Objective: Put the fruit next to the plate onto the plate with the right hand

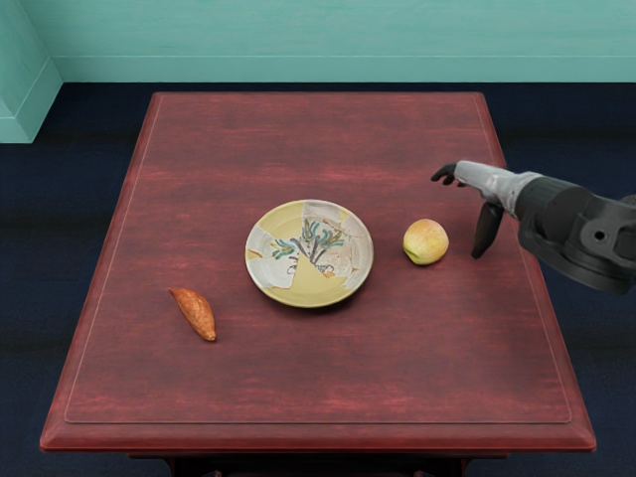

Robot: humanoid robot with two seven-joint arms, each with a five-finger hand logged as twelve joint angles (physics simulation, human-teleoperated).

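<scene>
A yellow-red fruit, like a peach or apple [425, 241], lies on the red-brown table just right of the plate [309, 253]. The plate is yellow and pale with a blue-green plant pattern and holds nothing. My right hand [472, 204] comes in from the right edge and hovers a short way right of the fruit. Its fingers are spread and hold nothing; one dark finger [487, 229] points down toward the table, apart from the fruit.
An orange sweet potato [194, 312] lies at the plate's lower left. The table [318, 378] has a raised rim and dark floor around it. A teal wall runs along the back.
</scene>
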